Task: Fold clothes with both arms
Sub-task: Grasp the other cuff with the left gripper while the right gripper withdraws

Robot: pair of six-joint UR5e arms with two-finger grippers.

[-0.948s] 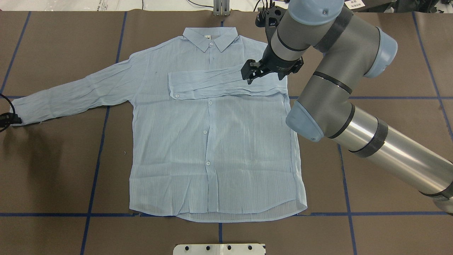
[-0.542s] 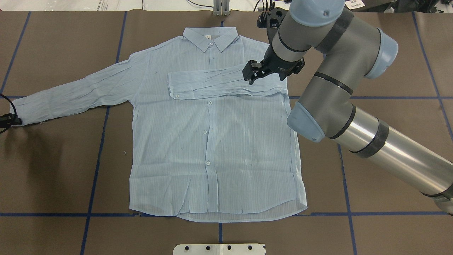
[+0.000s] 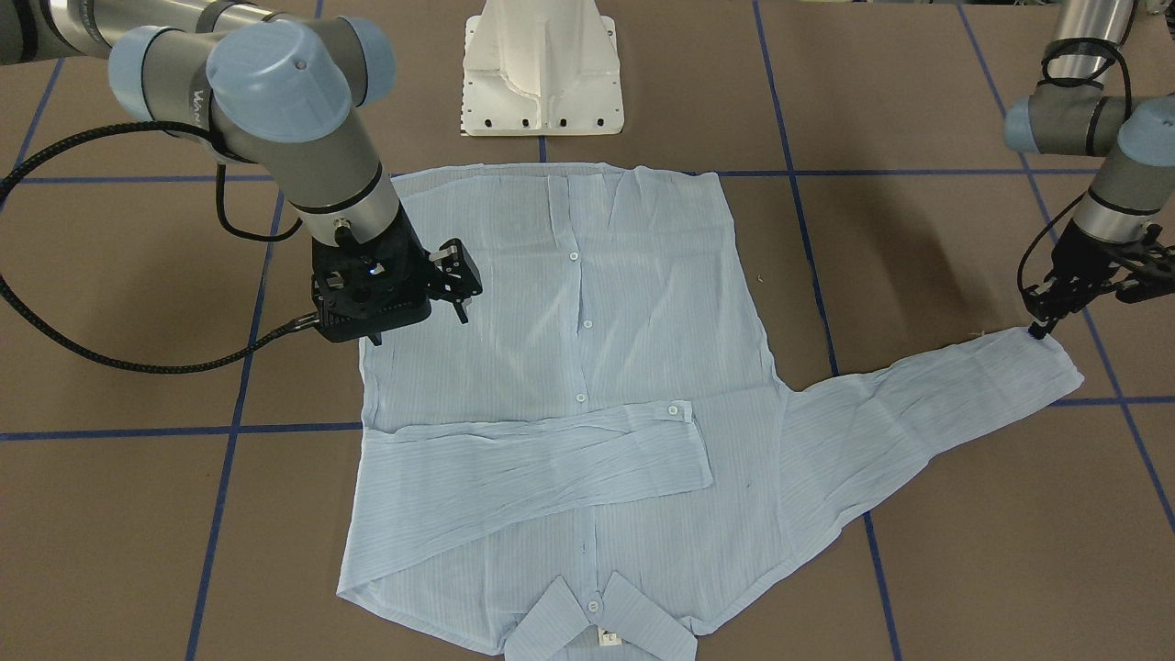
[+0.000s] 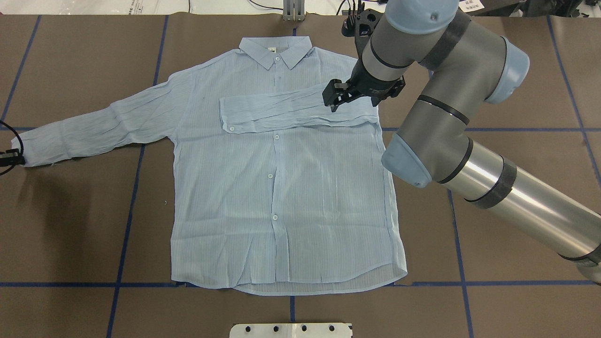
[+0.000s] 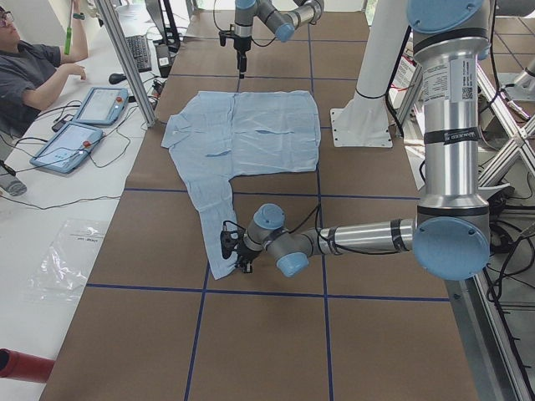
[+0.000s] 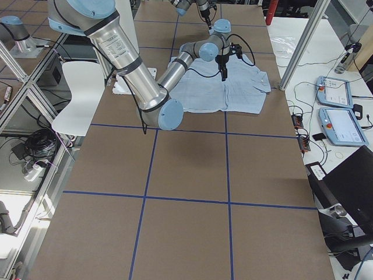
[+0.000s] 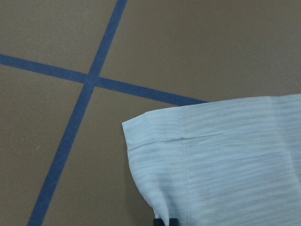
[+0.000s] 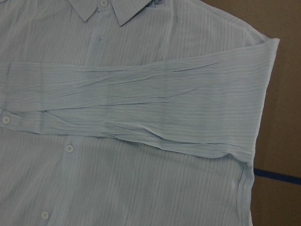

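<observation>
The light blue striped shirt [image 4: 281,197] lies flat, buttons up, with its collar [image 4: 274,49] at the far side. One sleeve [image 4: 291,110] is folded across the chest. The other sleeve [image 4: 103,126] stretches out to the left. My left gripper [image 4: 10,157] is shut on that sleeve's cuff [image 3: 1046,363]; the left wrist view shows the cuff [image 7: 225,160] right at the fingertips [image 7: 164,221]. My right gripper [image 4: 334,99] hovers open and empty over the folded sleeve near the shoulder, and it also shows in the front view [image 3: 459,285].
The white pedestal base [image 3: 542,73] stands at the robot's side of the table, just beyond the hem. Blue tape lines [image 4: 127,211] cross the brown table. An operator [image 5: 33,67] and tablets [image 5: 84,125] are along the table's far side.
The upper part of the shirt has slid a little to the left, pulled by the cuff in my left gripper. The right gripper has barely moved and stays open.
</observation>
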